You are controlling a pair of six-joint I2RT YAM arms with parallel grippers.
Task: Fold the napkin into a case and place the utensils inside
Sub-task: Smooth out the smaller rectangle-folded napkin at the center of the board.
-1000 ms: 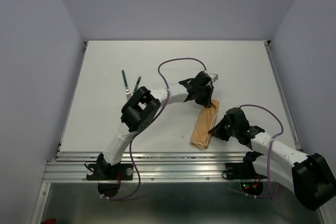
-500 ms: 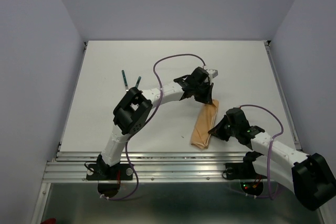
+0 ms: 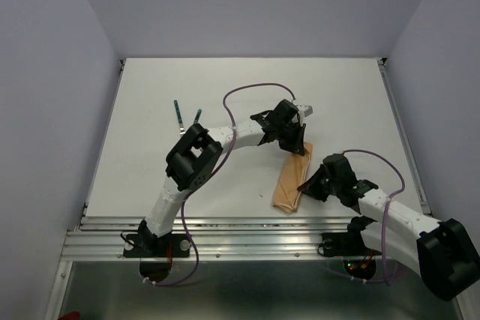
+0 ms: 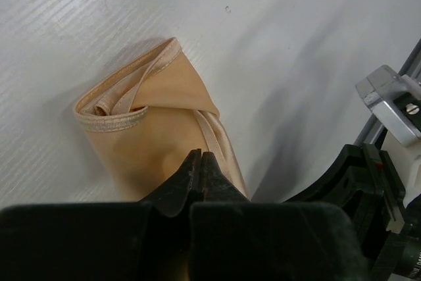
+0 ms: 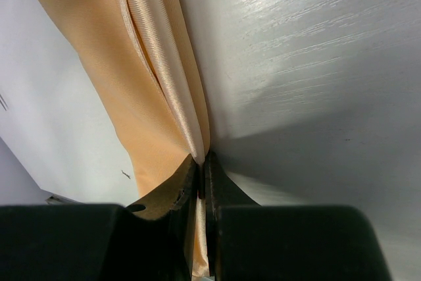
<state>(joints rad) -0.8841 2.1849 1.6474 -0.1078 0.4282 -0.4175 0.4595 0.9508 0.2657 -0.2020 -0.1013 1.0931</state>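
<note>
Entry, folding step judged nearly done: the case (image 3: pixel 291 179) lies formed, right gripper (image 5: pixel 202 160) pinching its right long edge, left gripper (image 4: pixel 199 157) shut tight over its far end; utensils (image 3: pixel 178 112), well left of it, next need fetching and inserting.

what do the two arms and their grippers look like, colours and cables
Both arms have white tubular links joined by chunky black joint housings: left arm, right arm. A thin purple cable loops along each. The left gripper and right gripper are matte black, tapering to narrow tips.
</note>
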